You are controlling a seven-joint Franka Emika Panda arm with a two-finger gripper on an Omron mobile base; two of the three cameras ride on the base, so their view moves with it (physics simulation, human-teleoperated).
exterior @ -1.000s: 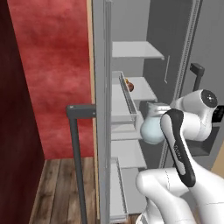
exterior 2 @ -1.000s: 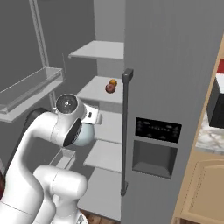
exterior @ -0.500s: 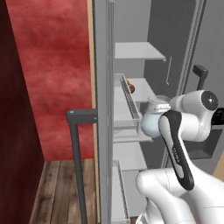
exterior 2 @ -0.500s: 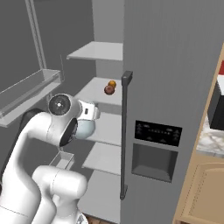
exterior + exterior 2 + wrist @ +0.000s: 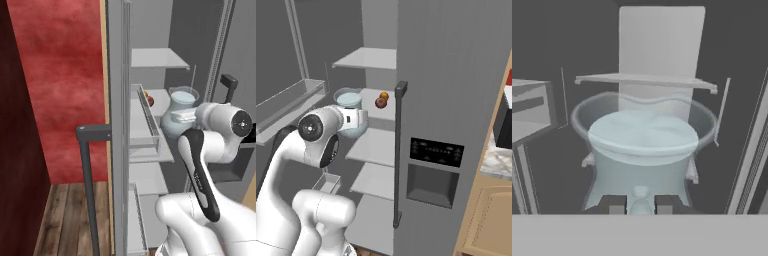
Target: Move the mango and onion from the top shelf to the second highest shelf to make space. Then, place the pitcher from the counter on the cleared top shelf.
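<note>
Gripping translucent round-bellied pitcher, tool clamped

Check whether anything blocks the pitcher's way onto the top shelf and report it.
Nothing visible blocks it. The gripper is shut on the pitcher, held inside the open fridge below the top shelf, which looks bare. The mango and onion sit on the second highest shelf, behind the pitcher.

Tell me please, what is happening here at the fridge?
The robot arm holds the pitcher in its closed tool, in front of the open fridge. The pitcher is upright, below the level of the top shelf, which is bare. The mango and the onion already lie side by side on the second highest shelf.
</note>
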